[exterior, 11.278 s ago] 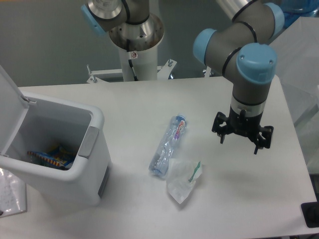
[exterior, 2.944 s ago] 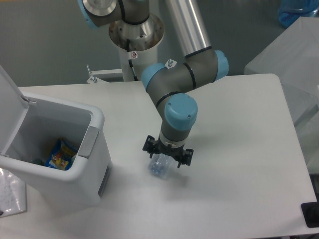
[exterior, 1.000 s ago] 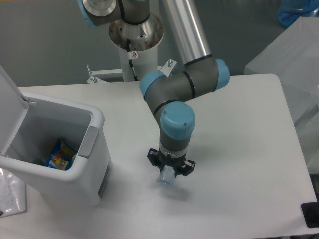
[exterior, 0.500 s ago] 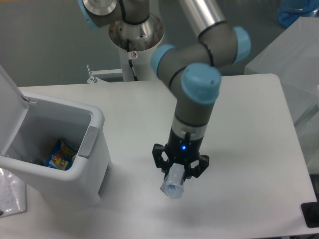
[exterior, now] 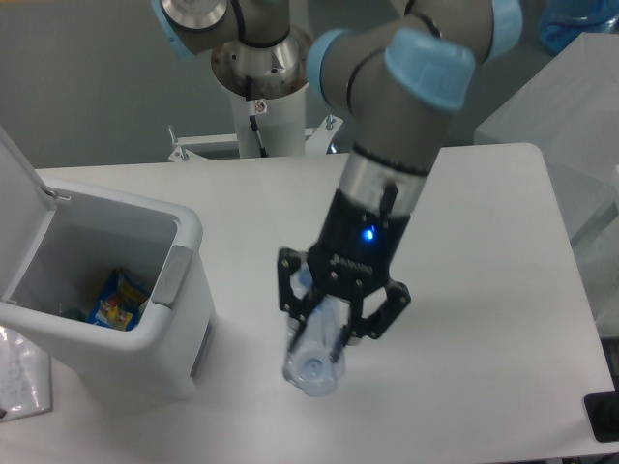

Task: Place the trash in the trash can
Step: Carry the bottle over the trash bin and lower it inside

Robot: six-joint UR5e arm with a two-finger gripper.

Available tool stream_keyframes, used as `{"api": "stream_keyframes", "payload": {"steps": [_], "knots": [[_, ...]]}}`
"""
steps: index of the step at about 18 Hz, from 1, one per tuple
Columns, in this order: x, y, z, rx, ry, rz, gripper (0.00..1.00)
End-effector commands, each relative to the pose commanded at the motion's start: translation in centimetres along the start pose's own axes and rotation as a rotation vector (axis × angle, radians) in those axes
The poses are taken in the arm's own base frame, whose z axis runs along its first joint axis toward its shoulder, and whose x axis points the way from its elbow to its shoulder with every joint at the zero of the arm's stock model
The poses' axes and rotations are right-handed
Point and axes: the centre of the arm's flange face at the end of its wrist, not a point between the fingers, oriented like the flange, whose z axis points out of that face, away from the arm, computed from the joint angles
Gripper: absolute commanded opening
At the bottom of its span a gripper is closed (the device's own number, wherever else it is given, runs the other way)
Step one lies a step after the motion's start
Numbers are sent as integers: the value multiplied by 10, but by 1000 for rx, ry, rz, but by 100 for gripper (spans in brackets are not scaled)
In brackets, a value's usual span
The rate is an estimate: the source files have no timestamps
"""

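Clear plastic bottle clamped in gripper, white bin left

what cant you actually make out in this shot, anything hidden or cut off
- Bottle: its upper part and label are covered by the gripper and its fingers.
- Crumpled wrapper: not visible anywhere; whether it sits behind the arm cannot be told.
- Trash can: left side and lid are cut by the frame edge; the near wall hides part of its contents.
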Motion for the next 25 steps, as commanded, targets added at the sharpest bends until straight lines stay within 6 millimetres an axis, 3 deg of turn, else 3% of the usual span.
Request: {"api": "stream_keyframes", "payload": {"steps": [8, 9, 13, 18, 23, 25], "knots": [[74, -27, -45, 127, 163, 90, 48], [85, -29, -42, 128, 182, 102, 49], [121, -27, -17, 114, 234, 152, 49], [145, -14, 30, 78, 292, 182, 49], [153, 3, 57, 37, 324, 177, 51], [152, 9, 63, 29, 328, 194, 60]]}}
